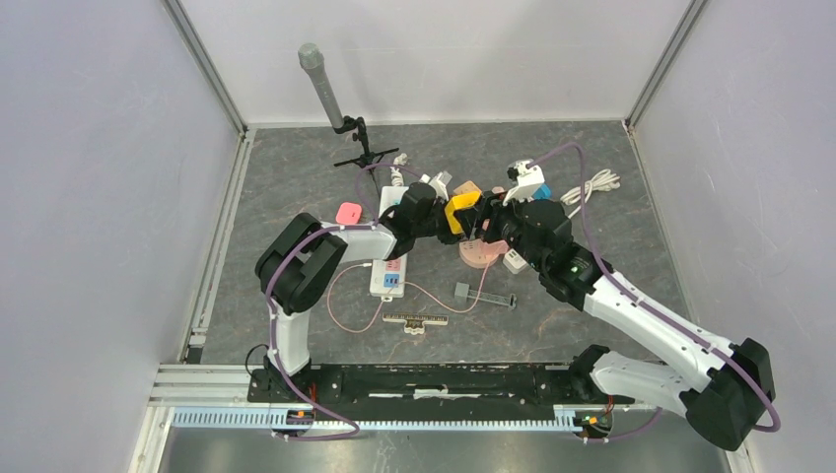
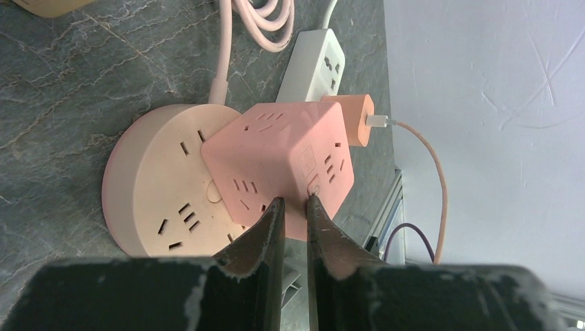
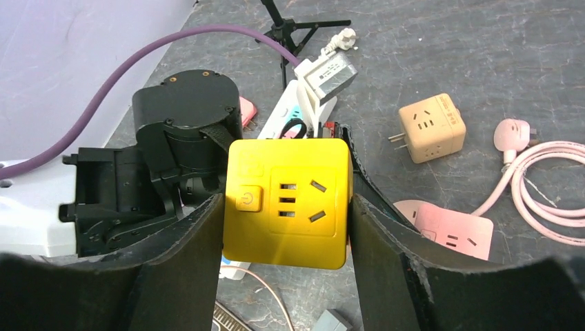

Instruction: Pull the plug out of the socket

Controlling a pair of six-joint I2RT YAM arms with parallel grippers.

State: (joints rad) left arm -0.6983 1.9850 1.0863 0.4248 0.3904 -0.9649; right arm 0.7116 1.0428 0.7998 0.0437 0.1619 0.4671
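The yellow cube plug (image 3: 290,227), glossy plastic with rounded corners, sits mid-frame with its outlet face toward the wrist camera. The right gripper (image 3: 286,200) pinches its sides. The left gripper (image 2: 295,200) has its fingers nearly pressed together, tips against a pink cube (image 2: 283,155) on a round pink socket (image 2: 155,193).

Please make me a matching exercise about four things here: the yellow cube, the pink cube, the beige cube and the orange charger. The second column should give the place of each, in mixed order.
Column one
1. yellow cube
2. pink cube
3. beige cube
4. orange charger

Column two
A. lying free on the table, prongs showing
B. held in the right gripper
C. on the round pink socket
D. at the pink cube's side, a thin cable in it

Pairs: 1-B, 2-C, 3-A, 4-D.
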